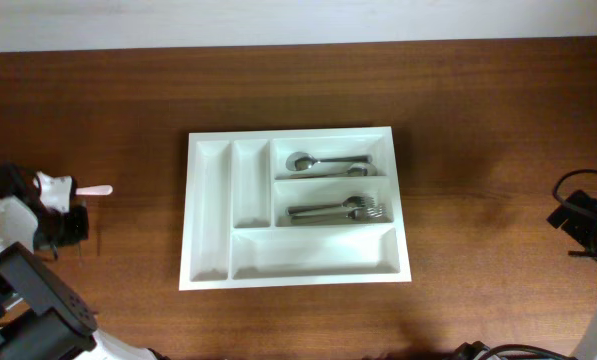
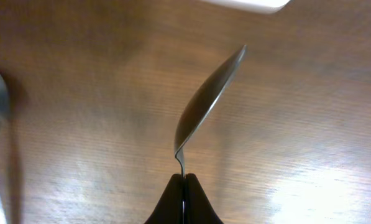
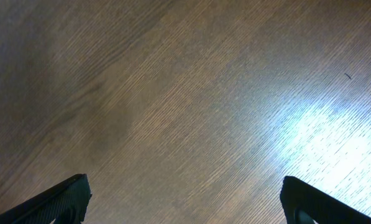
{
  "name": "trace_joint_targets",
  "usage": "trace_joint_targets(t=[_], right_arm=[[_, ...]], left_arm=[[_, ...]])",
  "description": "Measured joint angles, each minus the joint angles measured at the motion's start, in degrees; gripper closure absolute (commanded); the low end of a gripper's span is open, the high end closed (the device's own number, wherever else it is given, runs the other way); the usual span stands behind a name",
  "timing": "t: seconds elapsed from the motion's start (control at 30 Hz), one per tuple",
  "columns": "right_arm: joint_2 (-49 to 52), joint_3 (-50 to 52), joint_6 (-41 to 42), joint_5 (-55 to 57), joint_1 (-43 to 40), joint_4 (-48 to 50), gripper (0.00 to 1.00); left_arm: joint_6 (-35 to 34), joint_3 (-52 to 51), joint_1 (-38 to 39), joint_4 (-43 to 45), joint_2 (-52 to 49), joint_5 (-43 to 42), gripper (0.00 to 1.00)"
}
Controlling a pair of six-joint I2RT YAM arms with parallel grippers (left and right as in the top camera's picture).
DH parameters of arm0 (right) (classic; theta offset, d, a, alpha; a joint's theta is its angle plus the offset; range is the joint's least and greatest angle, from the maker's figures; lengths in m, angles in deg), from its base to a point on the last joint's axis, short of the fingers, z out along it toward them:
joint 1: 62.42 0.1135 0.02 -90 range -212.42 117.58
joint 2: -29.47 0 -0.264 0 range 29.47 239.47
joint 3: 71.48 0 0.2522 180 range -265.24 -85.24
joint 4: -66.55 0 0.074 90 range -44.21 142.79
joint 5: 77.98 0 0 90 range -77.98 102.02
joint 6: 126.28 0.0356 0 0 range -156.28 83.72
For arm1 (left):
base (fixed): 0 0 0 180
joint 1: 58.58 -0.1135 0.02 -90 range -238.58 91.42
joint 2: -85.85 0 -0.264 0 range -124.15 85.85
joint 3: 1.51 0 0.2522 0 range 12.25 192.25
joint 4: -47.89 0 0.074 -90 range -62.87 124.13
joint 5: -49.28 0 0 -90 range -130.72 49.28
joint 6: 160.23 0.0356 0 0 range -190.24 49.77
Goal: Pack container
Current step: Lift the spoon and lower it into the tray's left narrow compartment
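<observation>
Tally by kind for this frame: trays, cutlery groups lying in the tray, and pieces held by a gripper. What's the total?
white tray: 1
cutlery groups in it: 2, a spoon group and a fork group; pieces per group too blurred to count
held spoon, in the left gripper: 1
Total: 4

Open table (image 1: pixel 478 150) around the container (image 1: pixel 290 134)
</observation>
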Motion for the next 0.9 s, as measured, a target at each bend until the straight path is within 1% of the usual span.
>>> trace_joint_targets(t=[0.13, 0.23, 0.37, 0.57, 0.7, 0.77, 0.9], right_arm=[[0.0, 0.0, -0.1, 0.0, 0.0, 0.0, 0.01], [0.0, 0.0, 0.0, 0.0, 0.0, 0.0, 0.01], [0.0, 0.0, 0.0, 0.0, 0.0, 0.0, 0.01], [0.0, 0.0, 0.0, 0.0, 0.0, 0.0, 0.01], [0.0, 0.0, -0.1, 0.0, 0.0, 0.0, 0.01], [0.0, 0.0, 0.0, 0.0, 0.0, 0.0, 0.01], [0.0, 0.0, 0.0, 0.0, 0.0, 0.0, 0.01]], left_arm=[[-0.6, 7.2, 4.1, -4.5, 0.0, -2.4, 0.98], [-1.3, 11.6, 8.6, -6.9, 0.0, -4.8, 0.98], [-6.2, 16.2, 17.0, -7.8, 0.0, -7.2, 0.98], [-14.8, 17.3, 28.0, -8.4, 0.0, -8.6, 0.98], [-21.5, 17.3, 33.9, -10.0, 0.0, -8.8, 0.98], [-23.8, 17.3, 36.4, -11.0, 0.0, -8.8, 0.98], [-26.0, 17.3, 40.5, -12.3, 0.0, -8.8, 0.98]])
